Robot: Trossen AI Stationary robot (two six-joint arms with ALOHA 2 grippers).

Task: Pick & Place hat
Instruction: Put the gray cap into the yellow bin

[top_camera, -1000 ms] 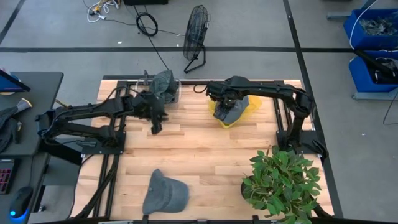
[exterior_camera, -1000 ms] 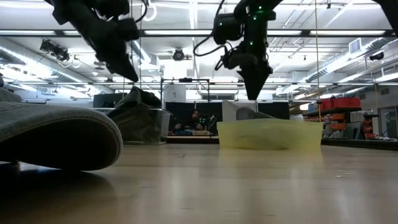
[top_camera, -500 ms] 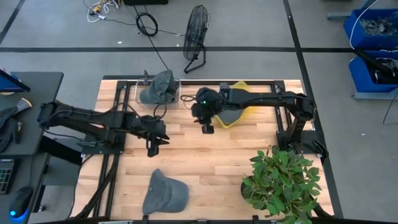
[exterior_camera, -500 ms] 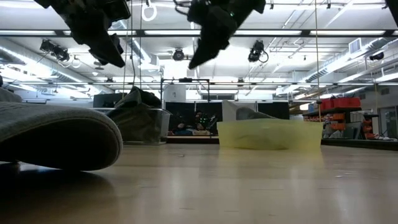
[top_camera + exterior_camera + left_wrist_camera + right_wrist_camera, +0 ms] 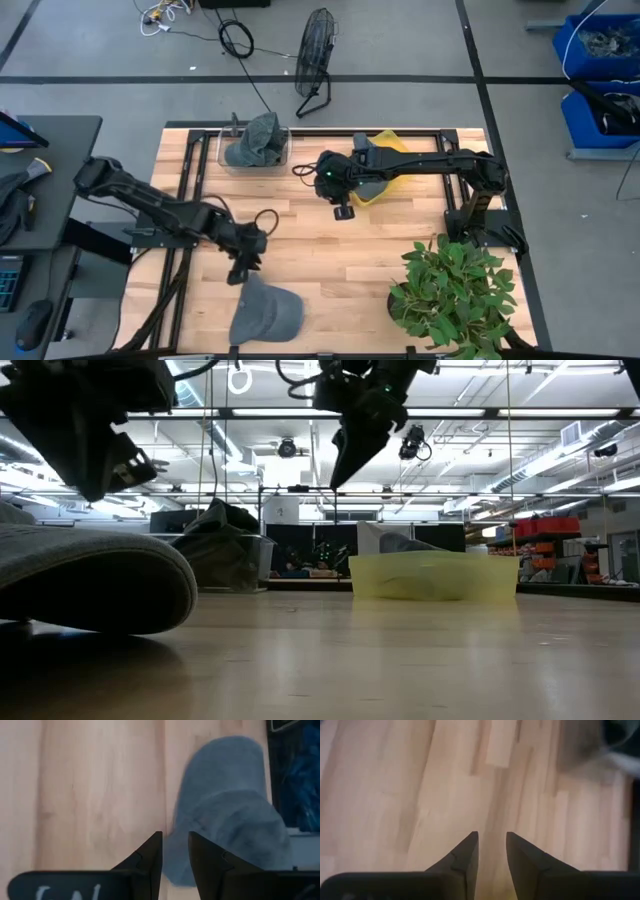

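Here, by part:
Left gripper (image 5: 240, 270): reaches toward the near edge of the wooden table (image 5: 330, 250) and hangs just beside the crown end of the loose grey cap (image 5: 264, 312). Its wrist view shows the two dark fingers (image 5: 150, 854) with a narrow gap between them, nothing in that gap, and the cap (image 5: 227, 840) right past the tips. Whether the tips touch the cloth cannot be told.
Right gripper (image 5: 343, 211): hangs over bare planks near the table's middle, just beside the yellow bin (image 5: 392, 170). Its fingers (image 5: 465, 854) stand slightly apart, holding nothing, with only wood (image 5: 410, 790) under them. In the low view it hangs high above the table (image 5: 340, 455).
Grey cap, loose: lies flat on the table near the front edge, well apart from both bins; in the low view it fills the left foreground (image 5: 90, 575).
Clear bin (image 5: 255, 150): at the far edge on the left side, with a grey hat (image 5: 262, 132) in it.
Yellow bin: at the far edge, with a grey hat (image 5: 372, 180) in it, partly under the right arm.
Potted plant (image 5: 455, 295): at the near right corner.
Floor fan (image 5: 314, 55): on the floor beyond the table.
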